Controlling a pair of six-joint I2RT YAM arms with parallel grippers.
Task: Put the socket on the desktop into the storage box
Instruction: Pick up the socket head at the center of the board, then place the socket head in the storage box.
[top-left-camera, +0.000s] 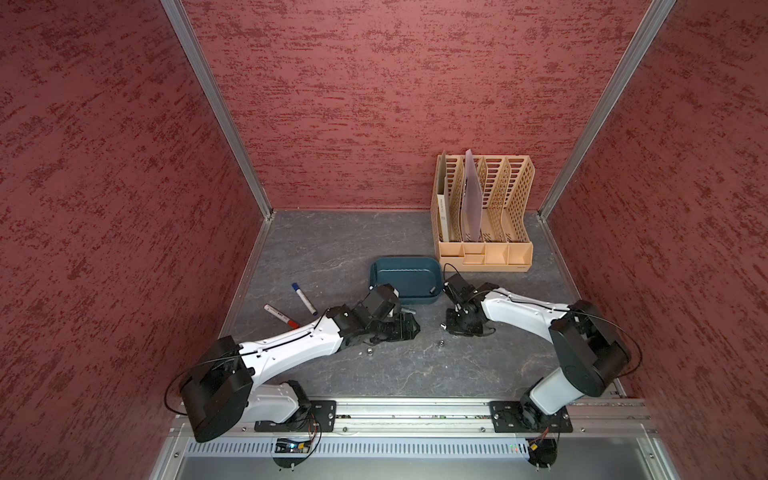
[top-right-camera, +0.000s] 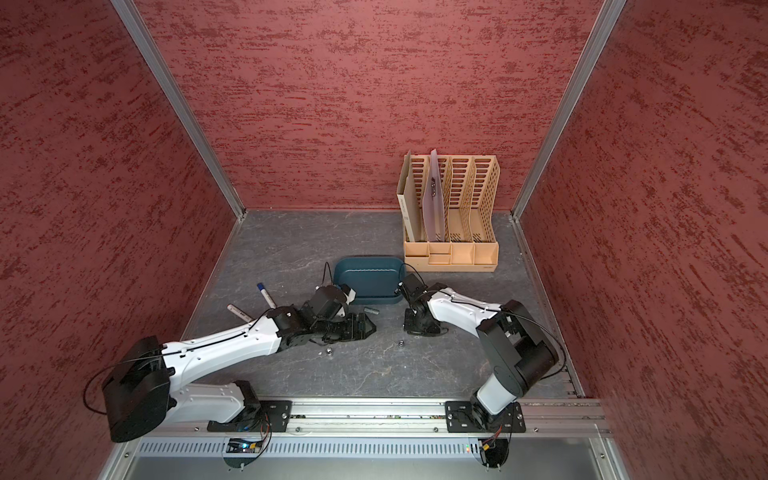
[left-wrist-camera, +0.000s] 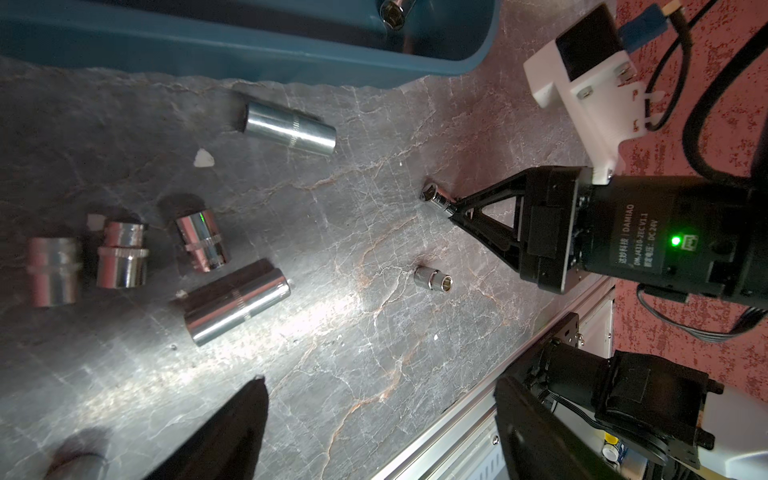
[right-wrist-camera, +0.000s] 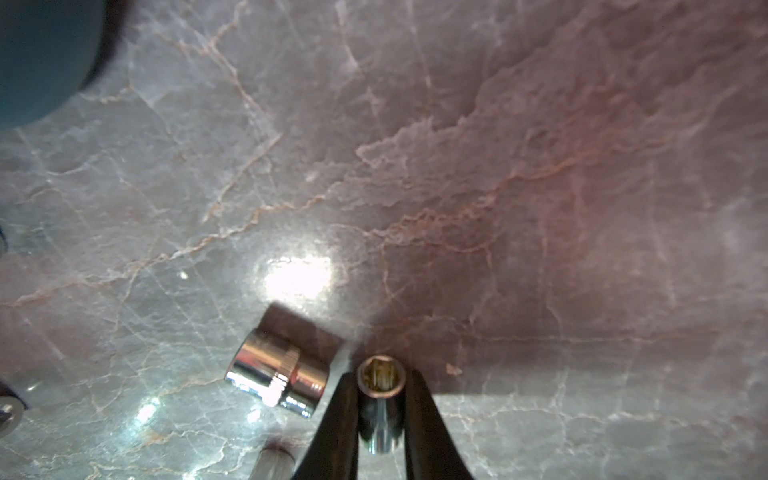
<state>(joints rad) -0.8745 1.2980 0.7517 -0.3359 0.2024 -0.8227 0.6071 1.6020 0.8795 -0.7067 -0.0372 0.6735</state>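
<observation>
Dark grey, pale-veined desktop (right-wrist-camera: 540, 187) lies under the small chrome socket (right-wrist-camera: 380, 415), pinched between the black fingers (right-wrist-camera: 419, 415) of the right gripper (right-wrist-camera: 381, 376), closed tight on it. Its long axis runs along the fingers, hexagonal mouth facing the wrist camera. Whether it touches the desktop I cannot tell. Just beside it lies a short knurled socket (right-wrist-camera: 278, 382) on its side. In a top view this grip is right of frame centre, below the smooth teal storage box (top-left-camera: 407, 274); the left gripper (top-left-camera: 405, 328), centre, is spread wide.
</observation>
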